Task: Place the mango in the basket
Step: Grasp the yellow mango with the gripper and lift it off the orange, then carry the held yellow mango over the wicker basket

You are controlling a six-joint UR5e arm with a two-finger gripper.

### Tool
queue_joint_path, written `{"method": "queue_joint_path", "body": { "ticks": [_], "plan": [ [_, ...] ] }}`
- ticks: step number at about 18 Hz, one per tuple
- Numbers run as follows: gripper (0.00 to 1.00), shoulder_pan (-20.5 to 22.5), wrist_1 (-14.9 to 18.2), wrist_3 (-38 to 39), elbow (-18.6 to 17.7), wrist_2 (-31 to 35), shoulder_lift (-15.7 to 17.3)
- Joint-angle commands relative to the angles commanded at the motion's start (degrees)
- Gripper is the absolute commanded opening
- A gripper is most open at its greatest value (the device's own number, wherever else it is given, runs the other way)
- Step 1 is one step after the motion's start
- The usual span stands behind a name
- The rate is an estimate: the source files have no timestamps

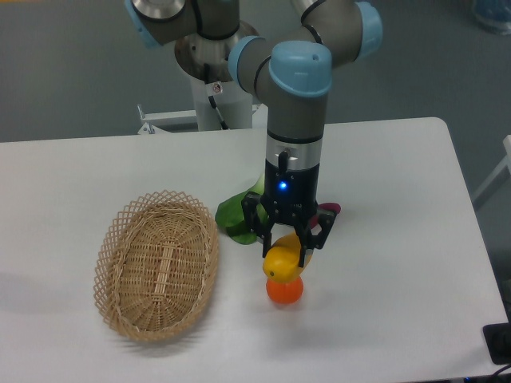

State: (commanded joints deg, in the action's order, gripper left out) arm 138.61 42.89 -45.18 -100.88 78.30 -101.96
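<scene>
The mango (284, 259) is a yellow-orange oval fruit held between my gripper's fingers, just above the round orange fruit (285, 291). My gripper (287, 249) points down at a slant and is shut on the mango near the table's middle. The basket (157, 264), an oval tan wicker one with a lacy rim, lies on the white table to the left of the gripper, with a gap between them. Nothing shows inside the basket.
A green vegetable (236, 217) lies behind and left of the gripper, next to the basket's right rim. A purple item (330, 209) peeks out behind the gripper on the right. The arm's base (215, 56) stands beyond the table's far edge.
</scene>
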Motion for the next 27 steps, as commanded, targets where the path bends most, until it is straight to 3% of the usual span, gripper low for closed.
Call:
{"method": "queue_joint_path", "body": {
  "ticks": [5,11,16,27],
  "plan": [
    [0.49,-6.6,0.0,4.7,-4.2,4.1,0.3],
    [0.49,-14.2,0.0,16.6,-4.5,6.3,-1.2],
    [0.54,-20.1,0.0,18.9,-5.4,8.9,-4.0],
    [0.54,-23.4,-0.2,19.7,-4.9,9.8,-8.8]
  ]
}}
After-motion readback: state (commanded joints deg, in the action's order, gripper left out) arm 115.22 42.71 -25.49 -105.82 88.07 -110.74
